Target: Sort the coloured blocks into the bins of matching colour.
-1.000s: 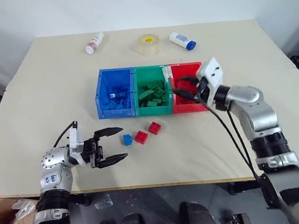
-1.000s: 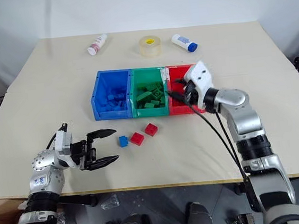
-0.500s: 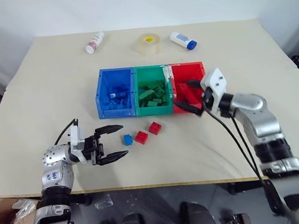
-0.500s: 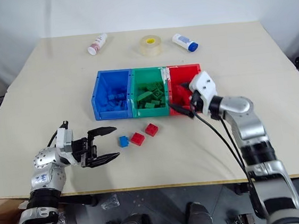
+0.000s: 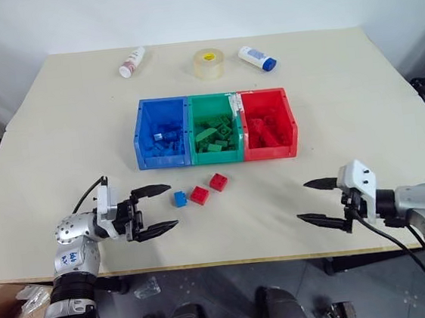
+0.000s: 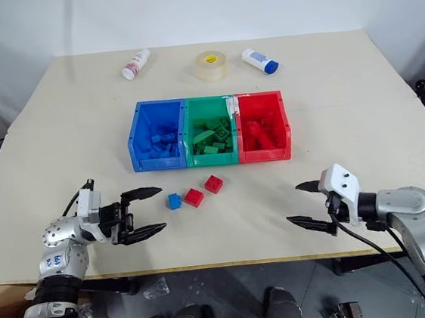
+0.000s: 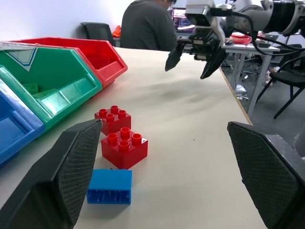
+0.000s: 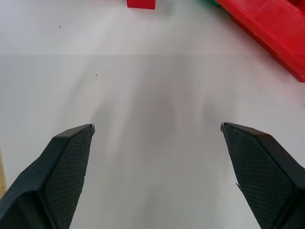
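Note:
Three joined bins stand mid-table: blue [image 5: 164, 162], green [image 5: 217, 157] and red [image 5: 271, 153], each holding like-coloured bricks. In front of them a blue block [image 5: 180, 199] and two red blocks [image 5: 200, 194] [image 5: 219, 182] lie loose on the table. My left gripper [image 5: 173, 205] is open, level with the blue block and just to its left, touching nothing. From the left wrist, the blue block [image 7: 109, 186] lies beside the left finger. My right gripper [image 5: 302, 201] is open and empty near the table's front right edge, well apart from the red bin.
At the back of the table lie two small white bottles [image 5: 133, 62] [image 5: 257, 58] with a roll of clear tape [image 5: 209, 63] between them. The table's front edge [image 5: 238, 261] runs just below both grippers. A seated person [image 7: 148, 26] is in the far background.
My right gripper has drawn back from over the red bin to the table's front right and now stands wide open. The left gripper and the loose blocks have stayed put.

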Robot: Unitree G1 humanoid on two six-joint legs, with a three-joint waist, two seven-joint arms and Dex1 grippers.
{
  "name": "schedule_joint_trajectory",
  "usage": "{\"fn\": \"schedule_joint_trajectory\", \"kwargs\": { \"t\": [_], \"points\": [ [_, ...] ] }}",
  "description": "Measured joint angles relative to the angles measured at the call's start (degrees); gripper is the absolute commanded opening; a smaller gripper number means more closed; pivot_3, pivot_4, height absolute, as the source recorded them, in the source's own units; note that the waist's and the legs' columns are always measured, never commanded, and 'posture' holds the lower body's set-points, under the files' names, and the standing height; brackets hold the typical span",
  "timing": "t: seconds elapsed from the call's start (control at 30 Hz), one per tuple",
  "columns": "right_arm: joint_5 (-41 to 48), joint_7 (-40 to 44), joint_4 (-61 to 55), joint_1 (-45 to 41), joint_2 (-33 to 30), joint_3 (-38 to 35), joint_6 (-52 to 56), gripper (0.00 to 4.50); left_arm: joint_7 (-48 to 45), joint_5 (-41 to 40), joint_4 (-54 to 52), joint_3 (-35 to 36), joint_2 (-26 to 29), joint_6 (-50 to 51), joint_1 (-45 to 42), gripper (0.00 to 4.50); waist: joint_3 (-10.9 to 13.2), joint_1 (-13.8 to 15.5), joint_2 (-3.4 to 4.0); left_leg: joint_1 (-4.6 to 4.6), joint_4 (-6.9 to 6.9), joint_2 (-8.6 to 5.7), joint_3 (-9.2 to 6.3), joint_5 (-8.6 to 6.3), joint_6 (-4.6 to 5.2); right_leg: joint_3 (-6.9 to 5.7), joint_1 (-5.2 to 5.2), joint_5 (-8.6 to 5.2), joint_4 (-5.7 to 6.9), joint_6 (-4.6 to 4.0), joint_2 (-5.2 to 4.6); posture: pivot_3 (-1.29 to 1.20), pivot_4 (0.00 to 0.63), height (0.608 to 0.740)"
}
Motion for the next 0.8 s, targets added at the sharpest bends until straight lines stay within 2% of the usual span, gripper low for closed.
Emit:
{"fn": "schedule_joint_trajectory", "kwargs": {
  "t": [0.13, 0.3, 0.43, 0.53, 0.8],
  "points": [
    [0.1, -1.2, -1.3, -0.6, 0.3, 0.2, 1.0, 4.45, 0.0, 0.0, 0.0, 0.1, 0.0, 0.0, -0.1, 4.50, 0.0, 0.1, 0.00, 0.00, 0.00, 0.00, 0.00, 0.00, 0.00, 0.00, 0.00, 0.00, -0.01, 0.00, 0.00, 0.00, 0.150, 0.740],
    [-0.2, -3.9, -1.7, -4.3, 4.4, 3.5, 2.5, 4.45, 0.0, 0.0, 0.1, 0.2, 0.3, 0.0, -0.3, 4.50, 0.0, 0.1, -0.01, 0.00, 0.00, 0.00, -0.02, 0.00, 0.00, -0.01, 0.00, 0.00, 0.00, 0.00, 0.00, 0.00, 0.150, 0.740],
    [-2.5, -8.3, -1.2, -10.2, 12.8, 10.5, 2.4, 4.45, 0.0, 0.0, -0.3, 0.2, 0.6, 0.1, -0.4, 4.50, 0.0, -0.1, -0.05, 0.02, 0.01, 0.01, 0.00, 0.00, -0.01, 0.01, -0.02, 0.00, 0.06, 0.00, 0.01, 0.00, 0.150, 0.740],
    [-6.0, -11.6, 3.9, -15.3, 18.9, 15.0, 1.3, 4.45, 0.0, -0.1, -1.0, 0.4, 0.7, 0.2, 0.7, 4.50, 0.0, -0.1, -0.05, -0.01, 0.03, -0.01, 0.02, 0.00, 0.00, 0.03, -0.02, 0.00, 0.06, 0.00, 0.00, 0.00, 0.150, 0.740],
    [-11.9, -15.0, 18.2, -23.1, 28.3, 20.7, -4.2, 4.45, 0.3, -0.1, -5.2, 1.4, 1.2, 0.9, 3.9, 4.50, 0.0, -0.2, -0.05, -0.02, 0.02, 0.01, 0.02, -0.02, 0.02, 0.03, -0.04, 0.01, 0.08, 0.01, 0.01, 0.00, 0.150, 0.740]
  ]
}}
